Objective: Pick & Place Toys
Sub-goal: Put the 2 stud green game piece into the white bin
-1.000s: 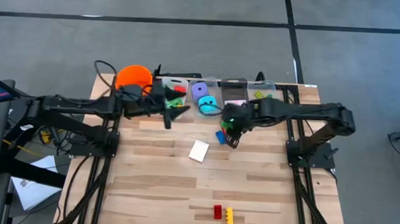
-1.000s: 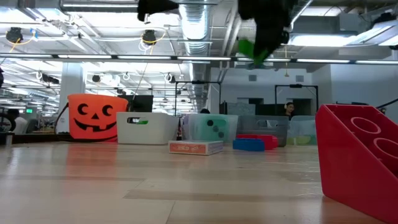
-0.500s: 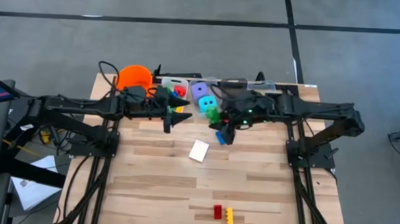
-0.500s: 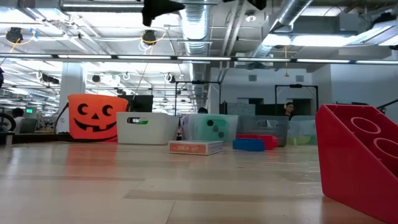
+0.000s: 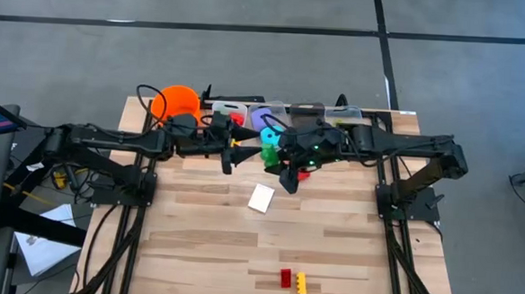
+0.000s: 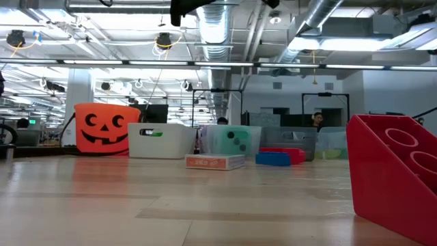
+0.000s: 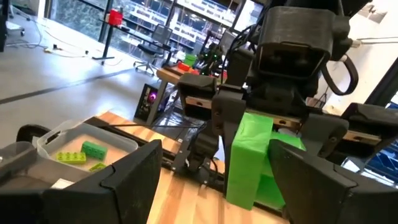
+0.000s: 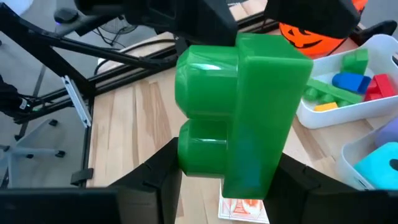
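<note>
A big green brick (image 8: pixel 242 118) hangs high above the table's far middle, and my right gripper (image 5: pixel 281 162) is shut on it. My left gripper (image 5: pixel 237 152) comes from the left, level and open. In its wrist view the green brick (image 7: pixel 249 155) stands at the gap between its two fingers (image 7: pixel 127 183); I cannot tell whether they touch it. A red-and-white card box (image 5: pixel 261 197) lies on the table below. A red brick (image 5: pixel 285 277) and a yellow one (image 5: pixel 301 282) lie near the front edge. More toys lie in the clear bins (image 5: pixel 266 120). My right gripper pinches the green brick between its two fingers (image 8: pixel 163 177), which sit on the brick's two opposite sides at its upper end. The fingers come from the table's right, slanting down. The brick is lifted clear, with its studs (image 8: pixel 199 118) facing sideways.
An orange pumpkin bucket (image 5: pixel 177 100) and a row of clear bins (image 5: pixel 307 115) stand along the far edge. A blue brick (image 6: pixel 273 158) and a red one (image 6: pixel 292 154) lie behind the card box (image 6: pixel 215 161). Another red brick (image 6: pixel 396 174) lies close to the low camera.
My right gripper has risen with the green brick, out of the low view's top, and gone toward the table's left, tipping up nearer to level. My left gripper has edged toward the right, so the two now meet over the far middle.
</note>
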